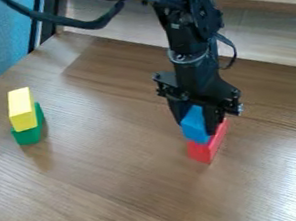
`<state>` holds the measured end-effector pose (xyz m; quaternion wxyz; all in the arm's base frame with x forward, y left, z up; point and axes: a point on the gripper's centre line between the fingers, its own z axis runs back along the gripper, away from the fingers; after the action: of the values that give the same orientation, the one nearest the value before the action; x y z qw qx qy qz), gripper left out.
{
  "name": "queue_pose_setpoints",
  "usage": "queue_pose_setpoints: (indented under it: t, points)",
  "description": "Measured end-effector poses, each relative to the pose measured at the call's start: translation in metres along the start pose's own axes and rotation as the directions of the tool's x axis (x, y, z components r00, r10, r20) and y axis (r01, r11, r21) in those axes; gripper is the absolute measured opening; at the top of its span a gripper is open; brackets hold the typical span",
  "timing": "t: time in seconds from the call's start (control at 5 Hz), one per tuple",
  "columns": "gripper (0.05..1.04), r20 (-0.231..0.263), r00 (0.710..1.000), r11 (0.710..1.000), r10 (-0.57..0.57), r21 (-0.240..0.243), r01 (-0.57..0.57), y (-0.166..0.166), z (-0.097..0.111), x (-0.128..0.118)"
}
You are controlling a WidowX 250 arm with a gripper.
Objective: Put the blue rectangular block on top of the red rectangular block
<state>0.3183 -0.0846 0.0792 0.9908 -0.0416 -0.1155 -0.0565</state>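
Black arm [186, 40] from top edge, claw [196, 125] pointing down, gripping

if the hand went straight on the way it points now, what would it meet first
Most likely the red block: the hand points down, and the blue block between its fingers would press onto the red one first. They may already touch; this angle can't settle that.

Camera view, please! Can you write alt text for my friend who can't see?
A black robot arm holds a blue block in its jaws, right above a red block on a wooden table. I can't tell if the blue one rests on it. On the picture's left, a yellow block stands on a green block.
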Motion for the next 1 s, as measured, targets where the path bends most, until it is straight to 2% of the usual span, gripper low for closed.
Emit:
queue_pose_setpoints:
  t: [0.2,0.4,0.6,1.0]
  points:
    - [0.628,-0.006,1.000,1.000,-0.002,0.009,0.002,-0.0026,-0.0049,0.0035]
    - [0.920,-0.019,1.000,1.000,-0.007,0.017,0.007,-0.0022,-0.0065,0.0046]
    - [1.009,-0.024,1.000,1.000,0.010,0.025,-0.010,-0.0006,-0.0064,0.0045]
    - [1.000,-0.021,1.000,1.000,0.021,0.015,-0.020,0.0007,-0.0025,0.0056]
